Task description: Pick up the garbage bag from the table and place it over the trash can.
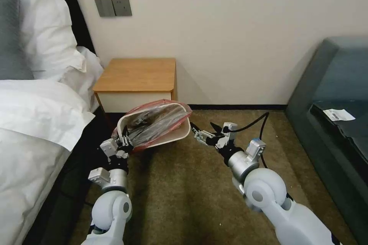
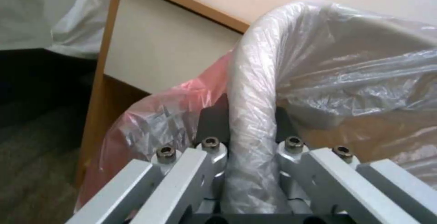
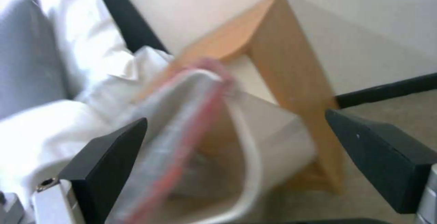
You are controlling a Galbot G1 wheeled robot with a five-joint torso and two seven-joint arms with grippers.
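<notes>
Gripping the near rim of the trash can [image 1: 180, 132] through the plastic, the left gripper [image 1: 123, 143] has its jaws closed on the rolled edge, with the garbage bag [image 1: 153, 122] pinched between pads and rim; the left wrist view shows that covered edge running straight down between them. The bin is tilted, its mouth turned toward the robot, and it is held up off the carpet just in front of the table [image 1: 136, 74], whose wooden surface carries nothing. The bag already lies over the bin: clear film lines the inside, and its red band wraps the far and left parts of the rim, bunching loose by the left gripper. On the right side the cream rim looks bare, so the fit seems unfinished there.

The right gripper [image 1: 202, 134] hovers just beside that right edge, touching nothing, jaws spread wide.

The film is very light, limp and slippery, and probably tears or slides off if dragged hard. The red band is the sensible place to take hold, since it looks like the firmest part. The bin itself is stiff but light, so it tips easily under a pull.
</notes>
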